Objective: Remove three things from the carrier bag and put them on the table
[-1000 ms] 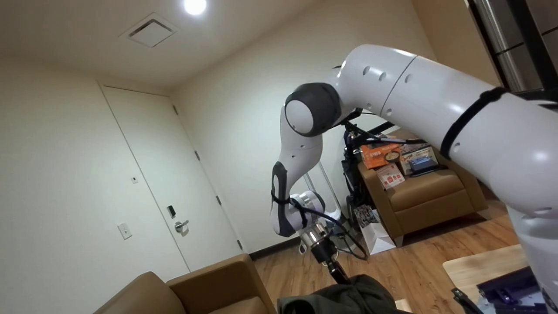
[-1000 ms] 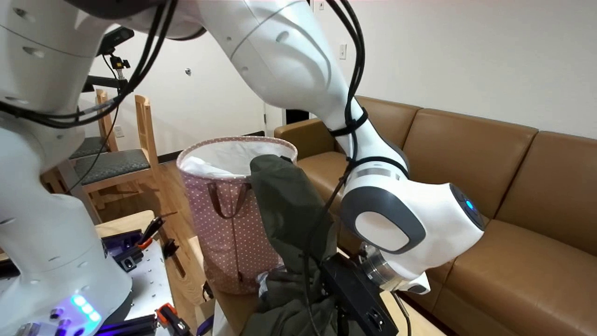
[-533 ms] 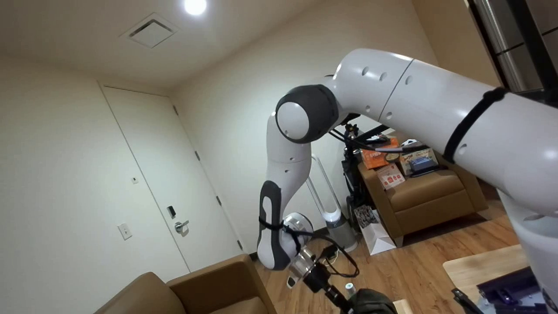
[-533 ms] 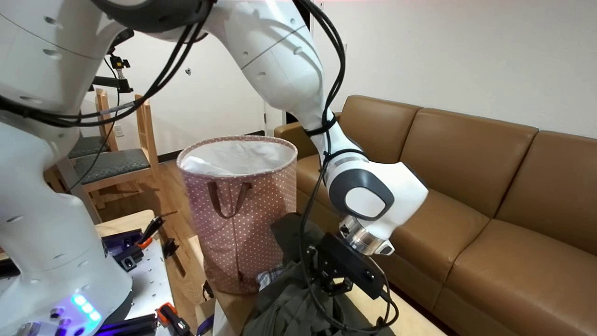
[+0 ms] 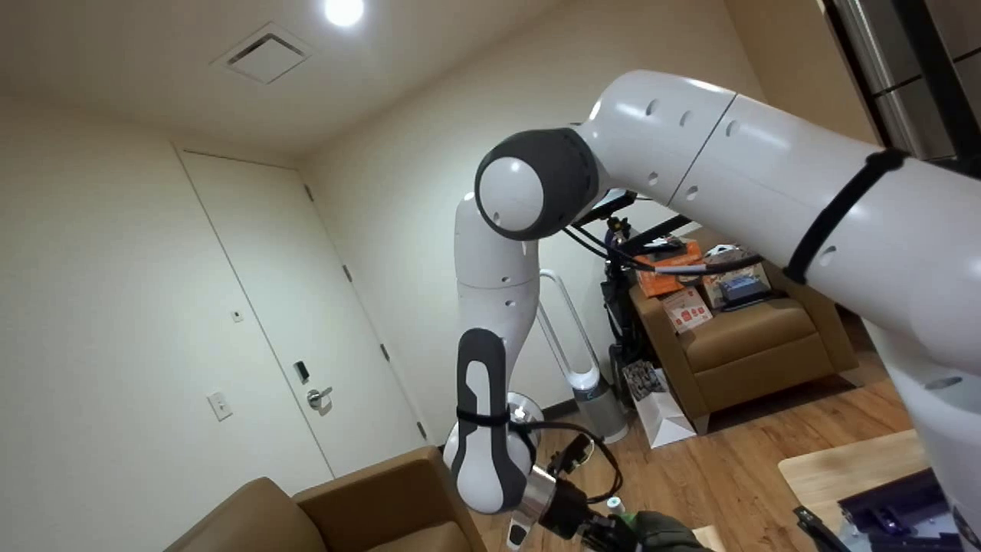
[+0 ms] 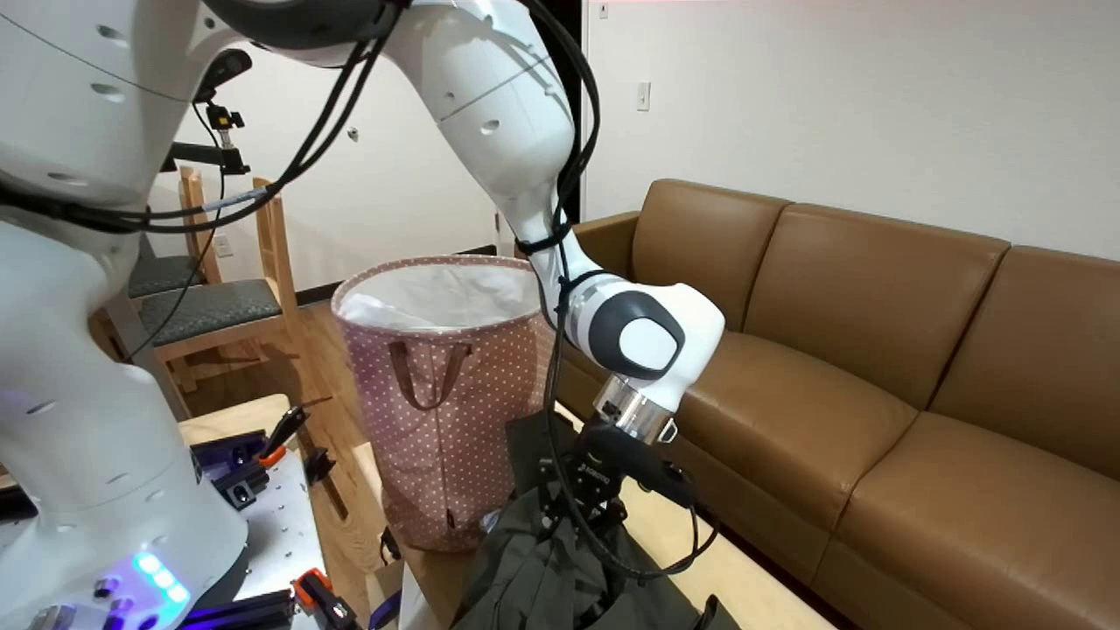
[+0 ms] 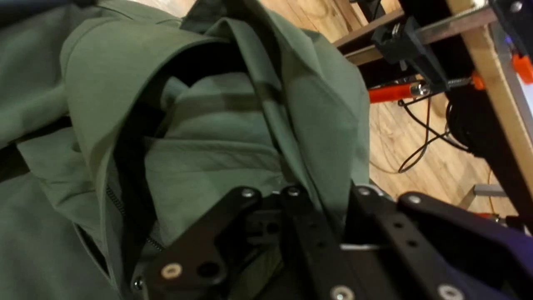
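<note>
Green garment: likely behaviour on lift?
Likely floppy: the green garment lies in loose folds. Probably hangs unevenly: the tool pinches it, with most visible cloth left of the grip in the wrist view. Its exposed zipper might snag.

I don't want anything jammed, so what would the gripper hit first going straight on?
Likely more of the olive-green jacket; the gripper appears closed on a fold of it. What lies beneath is hidden.

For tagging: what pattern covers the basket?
The basket has white dots on pink, clearest in an exterior view.
</note>
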